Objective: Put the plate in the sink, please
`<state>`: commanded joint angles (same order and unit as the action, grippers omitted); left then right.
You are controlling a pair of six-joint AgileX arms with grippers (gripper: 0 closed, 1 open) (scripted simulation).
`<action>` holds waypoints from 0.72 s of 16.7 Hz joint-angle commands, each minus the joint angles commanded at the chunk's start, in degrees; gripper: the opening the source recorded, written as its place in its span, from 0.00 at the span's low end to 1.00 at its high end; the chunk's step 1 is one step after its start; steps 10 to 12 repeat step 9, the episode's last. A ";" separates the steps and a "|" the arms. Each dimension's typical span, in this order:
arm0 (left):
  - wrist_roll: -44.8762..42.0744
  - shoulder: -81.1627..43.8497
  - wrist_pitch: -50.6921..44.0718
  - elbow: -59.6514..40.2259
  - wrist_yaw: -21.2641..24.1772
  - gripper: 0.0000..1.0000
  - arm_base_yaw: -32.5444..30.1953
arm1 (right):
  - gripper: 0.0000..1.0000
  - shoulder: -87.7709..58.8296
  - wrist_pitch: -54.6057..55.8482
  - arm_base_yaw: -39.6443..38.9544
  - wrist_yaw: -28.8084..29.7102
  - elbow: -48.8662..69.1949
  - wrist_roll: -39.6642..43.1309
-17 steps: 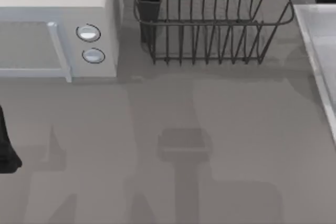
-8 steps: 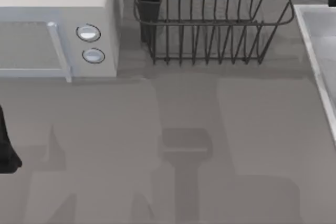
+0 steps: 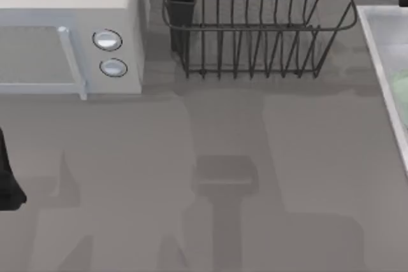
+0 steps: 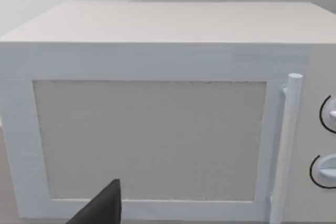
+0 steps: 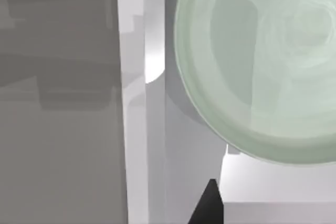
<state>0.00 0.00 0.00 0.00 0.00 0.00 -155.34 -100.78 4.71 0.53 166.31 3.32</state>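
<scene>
Item one: your plate (image 5: 262, 72), pale mint green, lies inside the sink (image 5: 134, 103), close against its raised rim; from above, a sliver of it (image 3: 401, 87) shows at the table's right edge.

Item two: your right gripper (image 5: 210, 203), one dark fingertip just beside the plate; grip state cannot be told.

Item three: your left gripper (image 4: 102, 208), parked facing the microwave (image 4: 157, 103); grip likewise unclear.

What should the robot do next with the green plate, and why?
Probably pull the right arm up and away. In the right wrist view the plate already lies inside the sink, past its raised rim, and the top view shows a green edge there too, so the job looks done. The left arm is parked at the table's left, facing the microwave.
</scene>
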 joint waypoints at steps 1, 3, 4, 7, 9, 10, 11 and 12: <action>0.00 0.00 0.00 0.00 0.00 1.00 0.00 | 0.83 0.00 0.00 0.00 0.00 0.00 0.00; 0.00 0.00 0.00 0.00 0.00 1.00 0.00 | 0.98 0.00 0.00 0.00 0.00 0.00 0.00; 0.00 0.00 0.00 0.00 0.00 1.00 0.00 | 1.00 0.00 0.00 0.00 0.00 0.00 0.00; 0.00 0.00 0.00 0.00 0.00 1.00 0.00 | 1.00 0.00 0.00 0.00 0.00 0.00 0.00; 0.00 0.00 0.00 0.00 0.00 1.00 0.00 | 1.00 0.00 0.00 0.00 0.00 0.00 0.00; 0.00 0.00 0.00 0.00 0.00 1.00 0.00 | 1.00 0.00 0.00 0.00 0.00 0.00 0.00; 0.00 0.00 0.00 0.00 0.00 1.00 0.00 | 1.00 0.00 0.00 0.00 0.00 0.00 0.00; 0.00 0.00 0.00 0.00 0.00 1.00 0.00 | 1.00 0.00 0.00 0.00 0.00 0.00 0.00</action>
